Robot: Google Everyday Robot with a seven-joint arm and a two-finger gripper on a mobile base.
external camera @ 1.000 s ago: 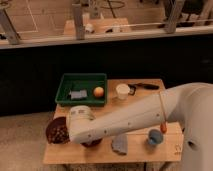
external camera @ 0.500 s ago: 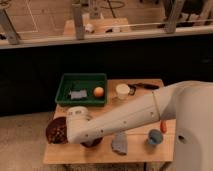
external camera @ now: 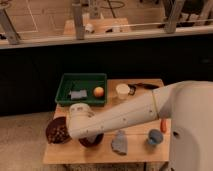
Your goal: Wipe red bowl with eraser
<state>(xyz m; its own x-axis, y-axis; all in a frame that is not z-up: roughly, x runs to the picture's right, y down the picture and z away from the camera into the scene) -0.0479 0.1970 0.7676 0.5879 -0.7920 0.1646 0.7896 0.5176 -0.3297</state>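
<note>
The red bowl [external camera: 94,141] sits near the table's front left and only its front rim shows. My white arm reaches across the table from the right, and its wrist housing [external camera: 82,120] hangs right over the bowl. The gripper points down into the bowl under that housing and is hidden by it. I cannot see an eraser in the gripper. A small grey block [external camera: 77,94] lies in the green tray [external camera: 82,79].
A dark bowl of brown pieces [external camera: 56,131] stands left of the red bowl. A grey cloth [external camera: 120,141], a blue cup [external camera: 154,137] and an orange item [external camera: 163,125] lie front right. An orange [external camera: 99,91] is in the tray, with a white cup [external camera: 122,91] beside it.
The arm's end has shifted slightly over the red bowl, dipping towards the front and coming back. Nothing else on the table has moved.
</note>
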